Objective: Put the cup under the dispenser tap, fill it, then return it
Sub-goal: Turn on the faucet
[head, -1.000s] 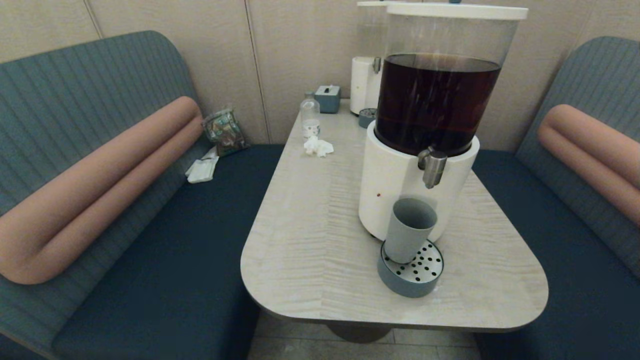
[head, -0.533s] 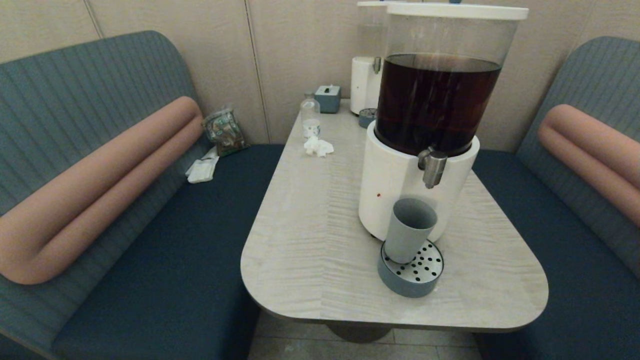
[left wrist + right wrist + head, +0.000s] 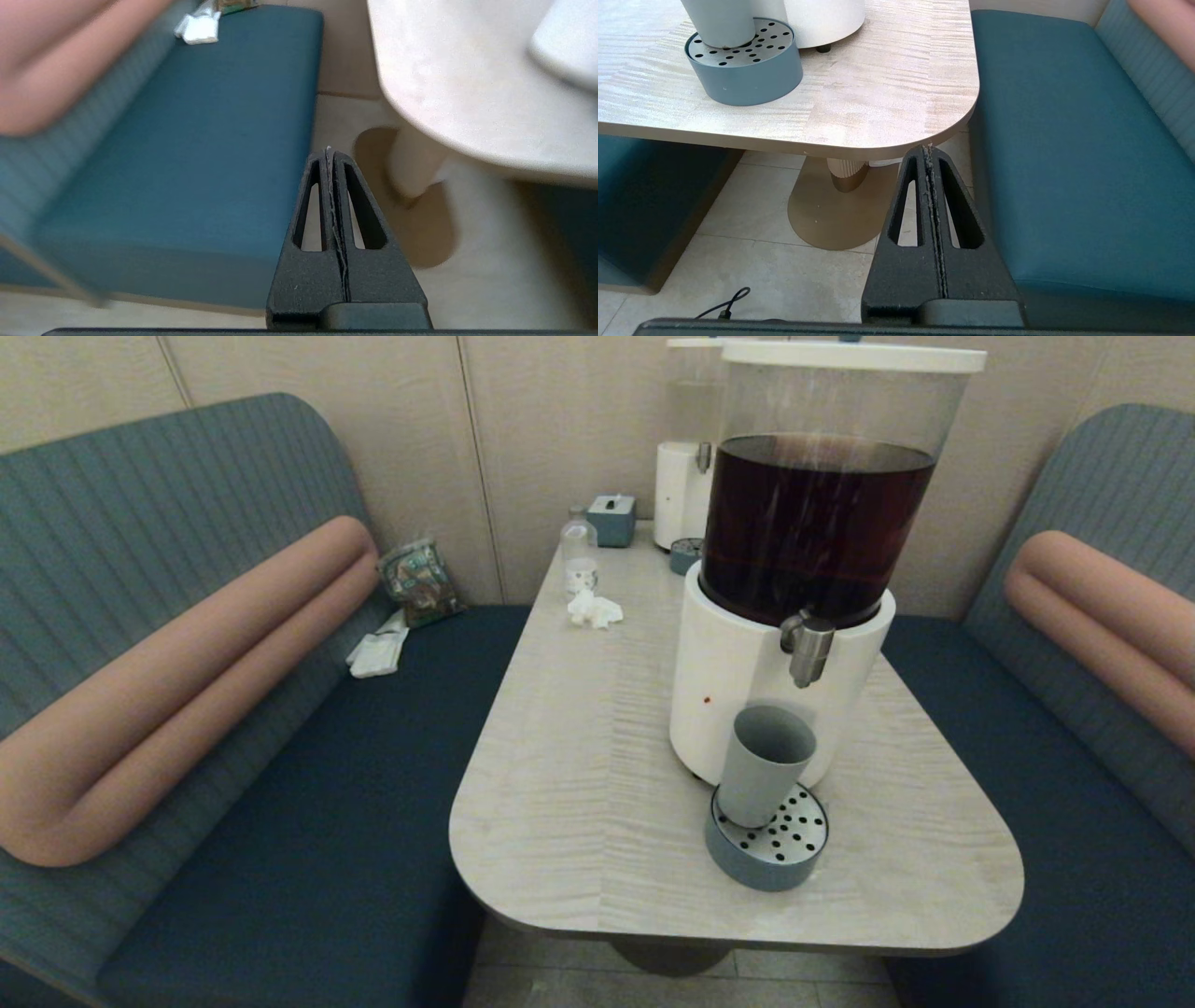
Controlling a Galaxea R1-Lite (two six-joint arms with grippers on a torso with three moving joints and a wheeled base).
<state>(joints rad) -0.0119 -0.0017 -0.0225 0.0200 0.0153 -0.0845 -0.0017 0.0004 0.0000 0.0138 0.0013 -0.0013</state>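
— So, where's the cup (image 3: 764, 763) sitting from your end?

— Upright on the round drip tray (image 3: 767, 847), on its left part, right against the white base of the big dispenser (image 3: 738, 677). The tap (image 3: 807, 648) is above it and slightly to the right; from my head camera the cup's mouth looks a touch left of the spout. I can't see any liquid inside the cup.

— And the claws?

— Neither is near it. My left claw (image 3: 330, 154) hangs low off the near left of the surface (image 3: 579, 784), over the floor beside the blue bench seat (image 3: 196, 140), fingers pressed together with nothing between them. My right claw (image 3: 929, 150) is just below the near right corner of the surface, likewise closed tight and empty.

— Anything else up there?

— Farther back: a small clear bottle (image 3: 579, 553), a crumpled tissue (image 3: 594, 609), and a second, smaller dispenser (image 3: 683, 485).
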